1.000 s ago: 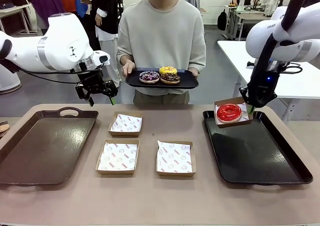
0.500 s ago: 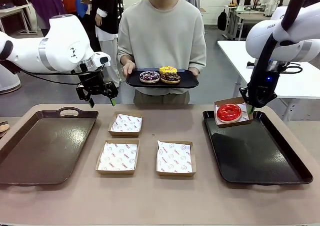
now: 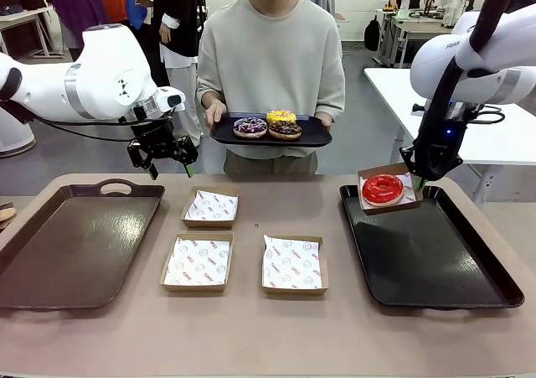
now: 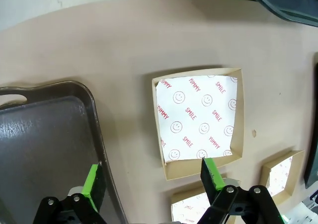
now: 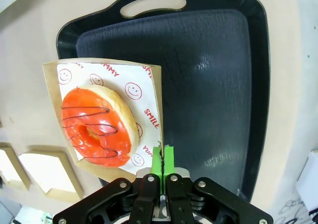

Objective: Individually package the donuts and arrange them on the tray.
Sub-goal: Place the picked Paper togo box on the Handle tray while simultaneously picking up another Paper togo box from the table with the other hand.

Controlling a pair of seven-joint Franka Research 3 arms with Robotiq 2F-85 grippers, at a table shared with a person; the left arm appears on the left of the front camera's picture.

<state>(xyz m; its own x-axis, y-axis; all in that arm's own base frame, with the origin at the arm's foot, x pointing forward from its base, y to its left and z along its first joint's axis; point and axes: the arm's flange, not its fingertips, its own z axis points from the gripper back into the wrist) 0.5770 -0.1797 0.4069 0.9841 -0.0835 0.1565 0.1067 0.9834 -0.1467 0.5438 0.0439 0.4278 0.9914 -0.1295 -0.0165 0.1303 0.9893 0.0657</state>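
— Donuts are asked about first: where is the red donut (image 3: 383, 189) seen?

— It is laid in a paper box (image 3: 409, 195), on a white printed sheet. The box is held at the far corner of the black tray (image 3: 435, 261), on the side nearer to the middle of the table (image 3: 251, 328). The box does not touch the tray.

— How is the box held?

— One edge of it is pinched by the right gripper (image 3: 419, 177). In the right wrist view the green pads (image 5: 158, 160) are pressed together on the wall of the box, with almost no gap between them. The red donut is not touched by the pads. It lies just beside them, over the tray.

— And the other donuts?

— Three are carried on a serving tray (image 3: 310, 135), which is held by the hands of a person at the far side: the purple donut (image 3: 249, 127), the yellow donut (image 3: 281, 117) and the chocolate donut (image 3: 286, 131). They are set close together, well apart from both grippers.

— What is seen of the left gripper (image 3: 170, 172)?

— It hangs above the far part of the table with the jaws spread wide, and nothing is held between them. In the left wrist view the rim of the brown tray (image 4: 44, 134) is seen under one finger, and an empty box (image 4: 198, 119) lies near the other. Two more empty boxes (image 3: 198, 263) (image 3: 294, 265) are placed nearer to the robot.
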